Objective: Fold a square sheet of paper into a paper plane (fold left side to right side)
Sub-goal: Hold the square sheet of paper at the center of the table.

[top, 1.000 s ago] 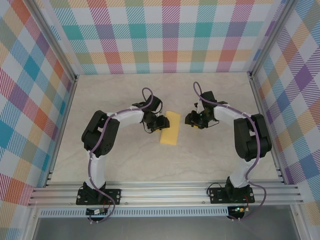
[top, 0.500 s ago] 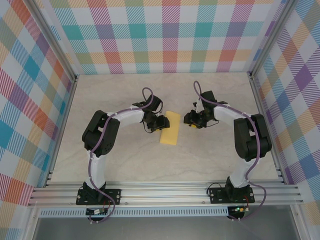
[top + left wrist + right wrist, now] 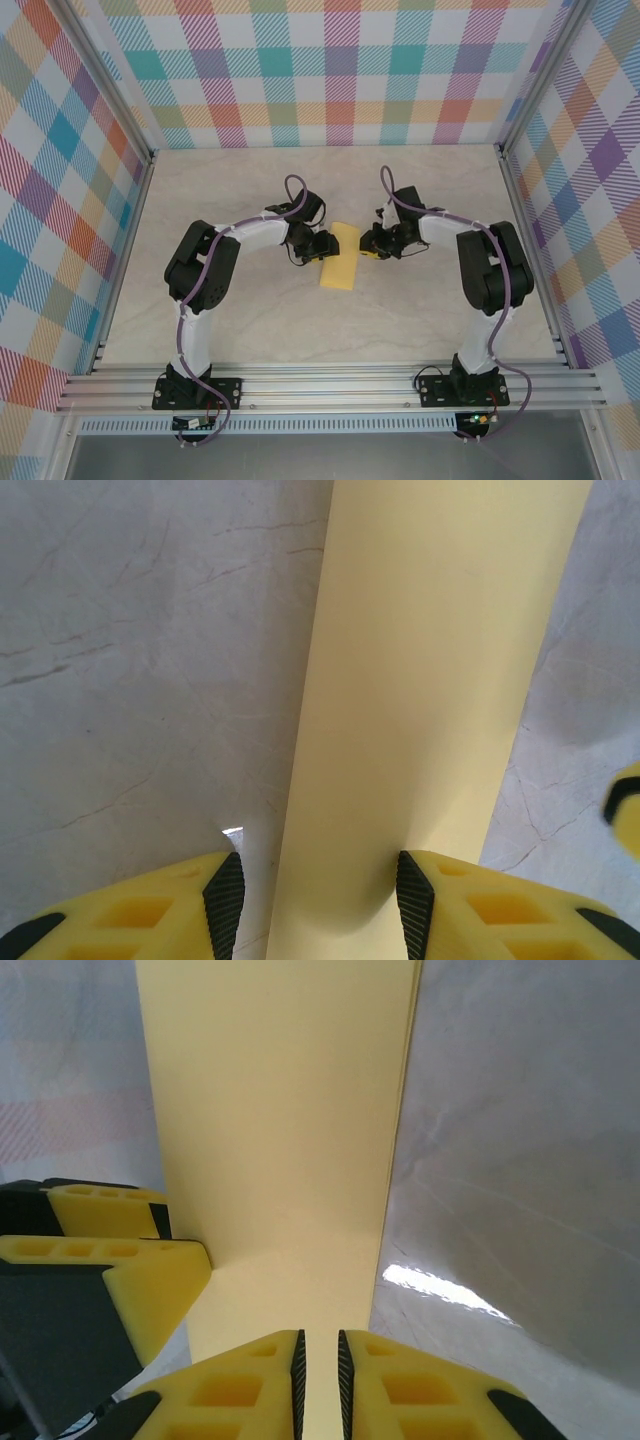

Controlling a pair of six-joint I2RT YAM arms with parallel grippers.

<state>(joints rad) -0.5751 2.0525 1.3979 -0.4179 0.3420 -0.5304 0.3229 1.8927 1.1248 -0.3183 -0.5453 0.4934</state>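
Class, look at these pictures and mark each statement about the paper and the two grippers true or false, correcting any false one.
1. The paper lies flat on the table. True.
2. The paper is blue. False: it is yellow.
3. The left gripper has its fingers wide apart. True.
4. The right gripper has its fingers wide apart. False: they are almost together.
5. The paper lies between the two grippers. True.
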